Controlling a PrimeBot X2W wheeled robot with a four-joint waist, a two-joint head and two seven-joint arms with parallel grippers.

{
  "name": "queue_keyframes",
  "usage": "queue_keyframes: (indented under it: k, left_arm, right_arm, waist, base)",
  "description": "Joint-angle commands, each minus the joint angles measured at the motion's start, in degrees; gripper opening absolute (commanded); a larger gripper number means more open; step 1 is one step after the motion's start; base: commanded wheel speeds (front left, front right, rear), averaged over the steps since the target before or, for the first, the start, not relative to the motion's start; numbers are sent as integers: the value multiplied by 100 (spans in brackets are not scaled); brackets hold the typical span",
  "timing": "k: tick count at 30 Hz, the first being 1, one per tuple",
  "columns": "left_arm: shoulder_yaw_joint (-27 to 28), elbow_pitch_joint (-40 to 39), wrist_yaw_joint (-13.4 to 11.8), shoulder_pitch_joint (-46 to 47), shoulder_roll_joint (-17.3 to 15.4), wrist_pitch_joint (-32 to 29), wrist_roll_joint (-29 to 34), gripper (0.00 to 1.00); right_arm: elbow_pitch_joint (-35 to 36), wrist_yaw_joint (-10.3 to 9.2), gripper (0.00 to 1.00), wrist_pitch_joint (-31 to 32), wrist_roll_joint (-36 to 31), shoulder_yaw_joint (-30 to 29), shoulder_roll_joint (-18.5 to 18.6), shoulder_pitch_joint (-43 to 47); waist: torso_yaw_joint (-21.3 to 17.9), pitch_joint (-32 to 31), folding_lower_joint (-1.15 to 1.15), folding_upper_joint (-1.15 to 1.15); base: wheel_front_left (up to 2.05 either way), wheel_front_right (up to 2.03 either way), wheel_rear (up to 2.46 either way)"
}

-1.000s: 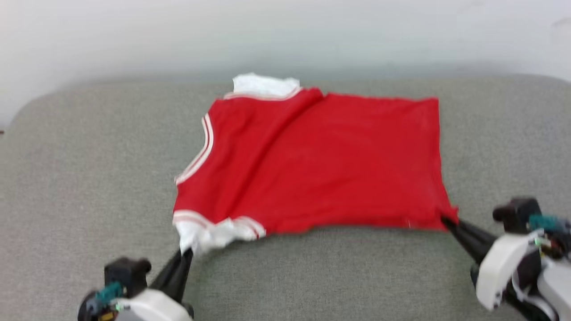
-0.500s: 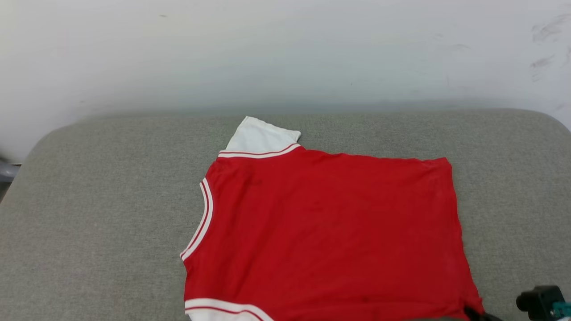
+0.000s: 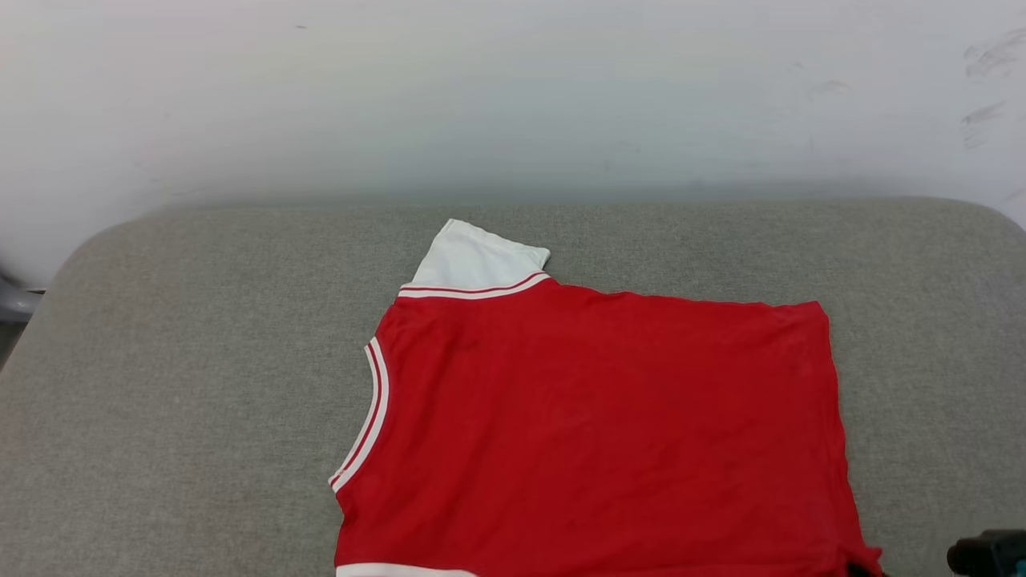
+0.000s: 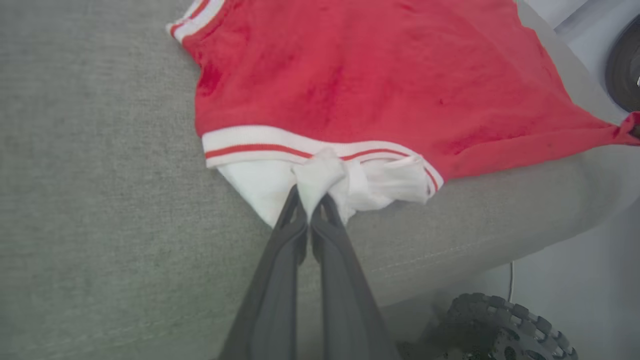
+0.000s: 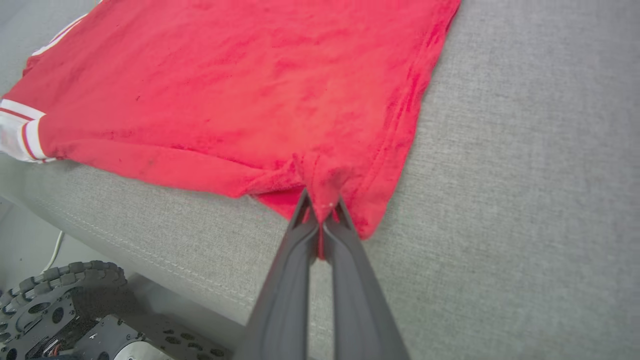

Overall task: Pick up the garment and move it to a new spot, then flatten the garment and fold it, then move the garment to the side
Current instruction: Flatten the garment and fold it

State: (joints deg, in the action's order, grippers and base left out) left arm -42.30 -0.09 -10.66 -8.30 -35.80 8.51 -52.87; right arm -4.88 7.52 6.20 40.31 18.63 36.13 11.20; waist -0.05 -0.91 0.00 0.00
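The garment (image 3: pixel 593 433) is a red jersey with white sleeves and striped trim, spread flat on the grey cushioned surface (image 3: pixel 200 361), its plain red side up. One white sleeve (image 3: pixel 477 258) points toward the back. In the left wrist view my left gripper (image 4: pixel 311 195) is shut on the bunched near white sleeve (image 4: pixel 320 177). Across the cloth, my right gripper (image 5: pixel 320 207) is shut on the red hem corner (image 5: pixel 325 185) near the surface's front edge. Part of the right gripper's dark body (image 3: pixel 990 553) shows at the head view's lower right.
A pale wall (image 3: pixel 513 96) rises behind the grey surface. Bare grey fabric lies to the left and right of the garment. Below the front edge, the robot's wheeled base (image 5: pixel 65 310) and a treaded wheel (image 4: pixel 500 325) sit on the floor.
The head camera has tilted up, so both grippers slid out at the bottom. The garment has been pulled nearer and smoothed; its diagonal crease is gone. Both grips have held.
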Motion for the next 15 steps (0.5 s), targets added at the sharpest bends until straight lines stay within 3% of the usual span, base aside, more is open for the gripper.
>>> queue_keyframes:
  k: [1, 15]
  left_arm:
    - [49, 29, 11, 280, 1, 48, 117, 0]
    - [233, 779, 515, 2184, 134, -187, 512, 0]
  right_arm:
    - [92, -6, 0, 77, -59, -118, -67, -22]
    - [255, -6, 0, 427, -14, -339, -269, -992]
  waist:
    - [-3, 12, 0, 0]
    - [-249, 521, 0, 0]
  base:
    - [0, 0, 0]
    - [0, 0, 0]
